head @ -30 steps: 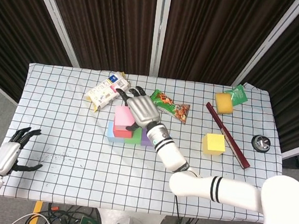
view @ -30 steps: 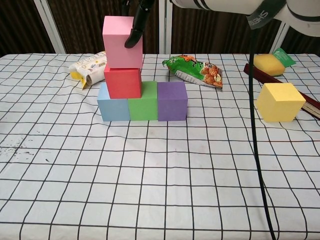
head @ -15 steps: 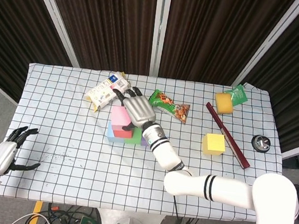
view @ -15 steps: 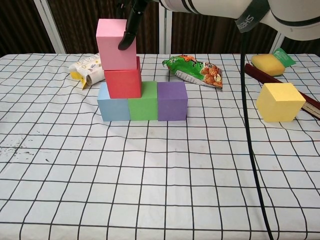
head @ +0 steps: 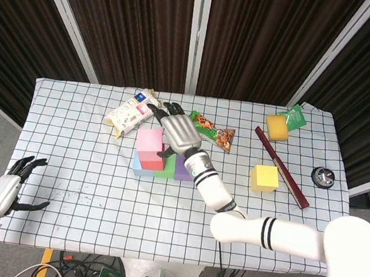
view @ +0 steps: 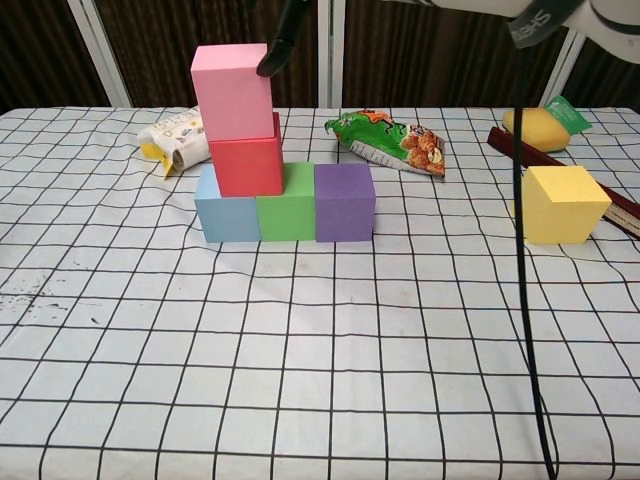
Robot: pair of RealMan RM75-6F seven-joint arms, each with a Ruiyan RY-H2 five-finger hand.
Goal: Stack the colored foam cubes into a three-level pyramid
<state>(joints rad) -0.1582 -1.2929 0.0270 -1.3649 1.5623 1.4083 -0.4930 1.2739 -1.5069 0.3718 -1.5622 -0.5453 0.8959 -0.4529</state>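
Just left of the right hand (empty): pink cube, stacked.

Bright, even overhead light; sharp focus, soft shadows.

From the head view we look steeply down on the whole table; the chest view faces it low and close, sharing its middle.
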